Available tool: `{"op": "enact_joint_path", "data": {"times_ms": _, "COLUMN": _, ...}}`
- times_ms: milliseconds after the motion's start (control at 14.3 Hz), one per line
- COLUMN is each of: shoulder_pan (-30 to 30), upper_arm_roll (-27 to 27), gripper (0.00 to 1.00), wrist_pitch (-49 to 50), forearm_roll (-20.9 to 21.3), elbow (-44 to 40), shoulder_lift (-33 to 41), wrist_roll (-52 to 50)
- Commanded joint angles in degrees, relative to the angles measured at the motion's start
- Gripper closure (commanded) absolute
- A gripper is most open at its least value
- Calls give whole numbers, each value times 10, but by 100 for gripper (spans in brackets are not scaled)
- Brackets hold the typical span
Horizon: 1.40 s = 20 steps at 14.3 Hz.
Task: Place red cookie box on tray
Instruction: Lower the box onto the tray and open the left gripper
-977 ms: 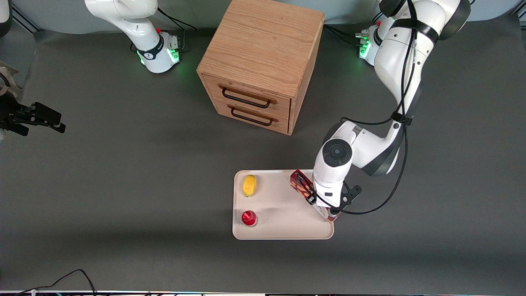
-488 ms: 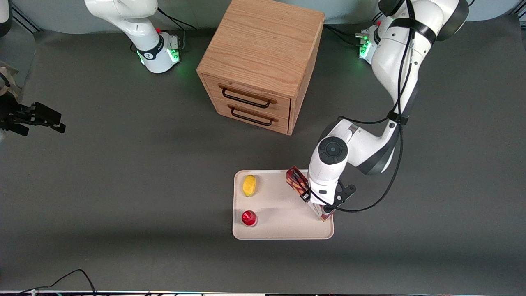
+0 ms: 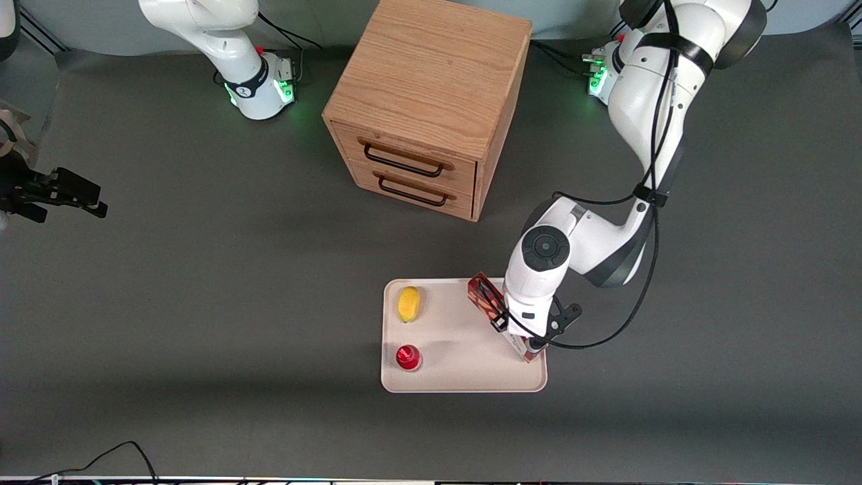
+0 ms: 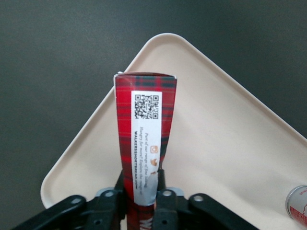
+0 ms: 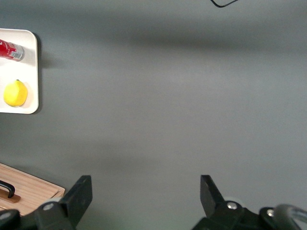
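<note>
The red cookie box (image 4: 145,139) is over the tray (image 3: 465,367), at the tray's edge toward the working arm's end of the surface; whether it touches the tray I cannot tell. The gripper (image 4: 143,189) has its fingers (image 4: 162,184) closed on the box, one on each broad side. On the same tray are a yellow lemon (image 3: 409,304) and, nearer to the front camera, a small red-capped object (image 3: 408,357). A wooden cabinet (image 3: 431,101) stands farther from the camera.
</note>
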State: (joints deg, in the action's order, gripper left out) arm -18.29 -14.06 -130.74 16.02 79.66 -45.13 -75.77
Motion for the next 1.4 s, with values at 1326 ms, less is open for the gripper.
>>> {"op": "enact_joint_path", "data": {"times_ms": 1326, "shoulder_pan": 111, "upper_arm_roll": -4, "gripper": 10, "wrist_pitch": 403, "forearm_roll": -61, "elbow": -66, "shoulder_lift": 261, "wrist_roll": 235}}
